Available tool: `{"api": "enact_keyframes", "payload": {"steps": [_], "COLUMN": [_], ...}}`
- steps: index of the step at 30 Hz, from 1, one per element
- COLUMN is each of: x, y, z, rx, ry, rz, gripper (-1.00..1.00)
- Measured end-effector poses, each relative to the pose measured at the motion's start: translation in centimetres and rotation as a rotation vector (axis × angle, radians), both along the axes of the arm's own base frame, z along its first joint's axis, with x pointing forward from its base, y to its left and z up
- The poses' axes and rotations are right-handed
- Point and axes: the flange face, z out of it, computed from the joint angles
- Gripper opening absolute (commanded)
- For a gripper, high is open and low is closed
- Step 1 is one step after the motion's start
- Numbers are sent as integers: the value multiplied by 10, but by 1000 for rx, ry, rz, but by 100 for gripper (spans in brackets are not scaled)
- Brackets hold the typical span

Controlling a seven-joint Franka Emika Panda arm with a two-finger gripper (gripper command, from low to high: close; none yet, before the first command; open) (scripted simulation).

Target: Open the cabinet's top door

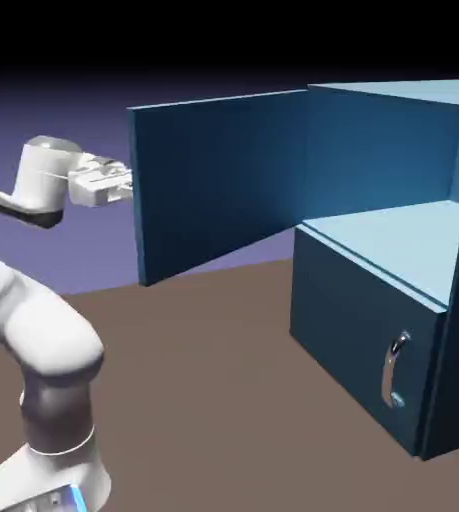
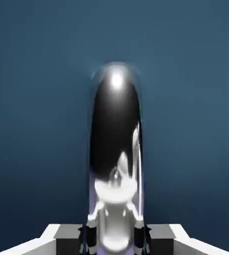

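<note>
The hand is closing on the curved silver handle, likely slick and rigid; mid-bar suits the grip, the door probably swinging stiffly but lightly. The exterior view is showing it standing wide from the cabinet, above the tabletop; only the hand view is revealing its handle.

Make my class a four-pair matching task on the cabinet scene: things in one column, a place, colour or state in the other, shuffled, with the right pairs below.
Things
1. Top door
2. Lower door
3. Tabletop
4. Claw

Descriptions
A. Brown
B. Closed on a curved silver handle
C. Swung open
D. Shut against the cabinet

Right pairs: 1-C, 2-D, 3-A, 4-B
</note>
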Motion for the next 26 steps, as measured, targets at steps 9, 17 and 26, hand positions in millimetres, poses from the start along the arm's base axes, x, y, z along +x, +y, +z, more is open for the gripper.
{"api": "enact_keyframes", "payload": {"steps": [9, 17, 26], "x": [0, 4, 15], "y": [60, 98, 153], "z": [0, 0, 0], "rx": [0, 0, 0], "ry": [0, 0, 0], "rz": [-134, -218, -341], "gripper": [-100, -100, -100]}}
